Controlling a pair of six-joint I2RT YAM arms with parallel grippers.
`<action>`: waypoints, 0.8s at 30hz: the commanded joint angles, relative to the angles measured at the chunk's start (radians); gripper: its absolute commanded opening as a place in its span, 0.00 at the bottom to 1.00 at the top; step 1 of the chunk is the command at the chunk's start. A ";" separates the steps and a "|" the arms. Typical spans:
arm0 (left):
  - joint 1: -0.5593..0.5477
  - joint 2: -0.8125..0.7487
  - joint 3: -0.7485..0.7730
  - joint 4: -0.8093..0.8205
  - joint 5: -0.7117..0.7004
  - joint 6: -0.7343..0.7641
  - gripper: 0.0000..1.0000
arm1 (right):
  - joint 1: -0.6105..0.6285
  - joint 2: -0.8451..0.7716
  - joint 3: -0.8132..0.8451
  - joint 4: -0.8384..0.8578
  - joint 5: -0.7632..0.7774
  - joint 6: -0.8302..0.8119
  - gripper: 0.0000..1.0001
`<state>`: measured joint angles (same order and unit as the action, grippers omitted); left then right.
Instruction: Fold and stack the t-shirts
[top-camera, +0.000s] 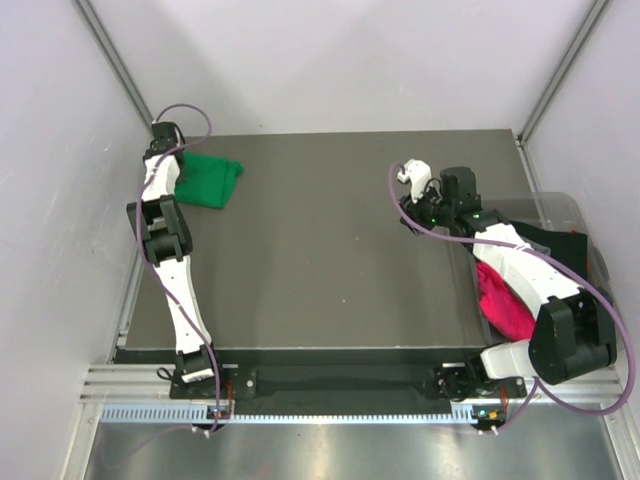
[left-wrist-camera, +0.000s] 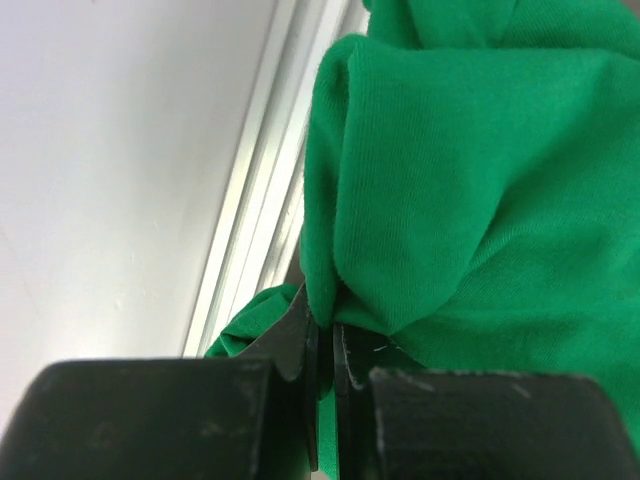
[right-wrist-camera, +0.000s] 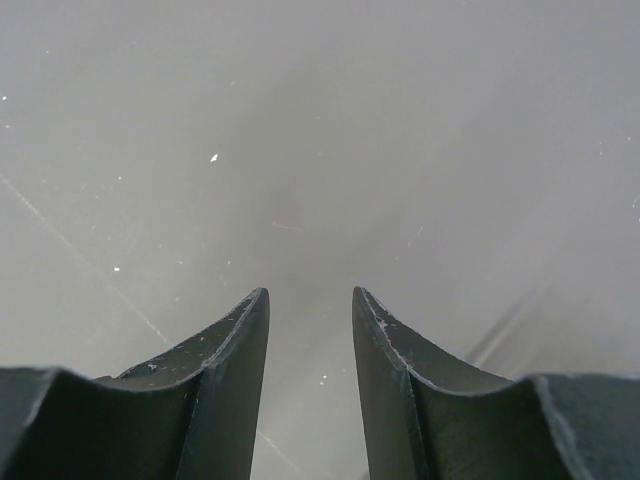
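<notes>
- The left gripper (left-wrist-camera: 322, 335) is clamped on a thin fold of the green t-shirt (left-wrist-camera: 480, 200). The shirt bunches just ahead of the gripper and to its right.
- The pinch takes only a small edge, so a quick pull may let the fabric slip out or drag the bundle open.
- The metal rail (left-wrist-camera: 262, 200) is near on the gripper's left, and a swing that way may strike it.
- The right gripper (right-wrist-camera: 310, 310) has its fingers apart over the table (right-wrist-camera: 300, 150) and holds nothing.
- The magenta t-shirt (top-camera: 503, 300) lies behind it, under its own arm, which may snag the shirt.
</notes>
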<state>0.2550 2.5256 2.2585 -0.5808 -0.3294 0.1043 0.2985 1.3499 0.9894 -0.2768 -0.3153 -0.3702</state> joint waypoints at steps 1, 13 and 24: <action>0.021 0.019 0.071 0.082 -0.002 -0.038 0.00 | -0.019 0.003 0.011 0.042 -0.021 0.011 0.40; 0.030 0.024 0.116 0.156 -0.011 -0.064 0.00 | -0.039 0.002 -0.020 0.067 -0.030 0.019 0.40; 0.032 0.045 0.128 0.210 -0.053 -0.020 0.00 | -0.055 0.006 -0.032 0.082 -0.041 0.025 0.40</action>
<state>0.2722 2.5469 2.3413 -0.4603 -0.3553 0.0738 0.2565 1.3533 0.9531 -0.2447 -0.3309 -0.3599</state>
